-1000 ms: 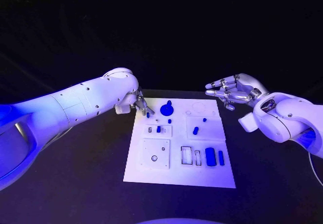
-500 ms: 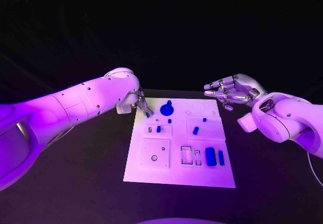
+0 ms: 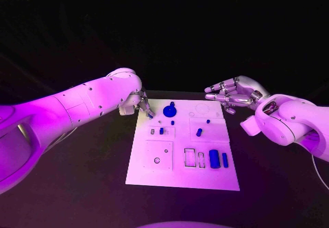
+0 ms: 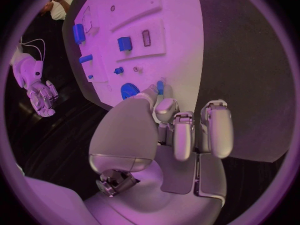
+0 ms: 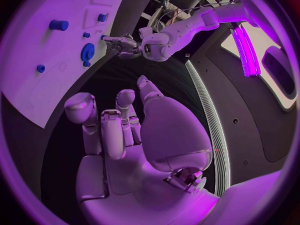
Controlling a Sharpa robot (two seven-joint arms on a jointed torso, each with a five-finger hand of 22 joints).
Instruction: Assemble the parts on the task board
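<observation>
Item: white rectangular task board (image 3: 206, 178), flat at the middle of the black table (image 3: 82, 190).

Parts on it: round blue gear-like disc (image 3: 169, 111) near the board's far edge, toward the far left corner; small blue pegs (image 3: 198, 133) in the mid-board panels; two upright blue blocks (image 3: 214, 158) near the right edge, toward the near end.

Risk: the left silver hand (image 3: 144, 107) sits at the far left corner holding a small blue peg (image 4: 160, 87) at its fingertips (image 4: 164, 107). The pinch looks shallow, so the peg could tilt or drop before reaching a socket. Its knuckles are close to the blue disc; a careless sweep could nudge it. The open holes are not hidden from the head camera by the hand, so misalignment should be visible.

Left hand: thumb and one finger closed on the peg, the others loosely curled, just above the board corner.

Right silver hand (image 3: 233, 95): beyond the far right corner, off the board, fingers spread and half curled, holding and touching nothing.
</observation>
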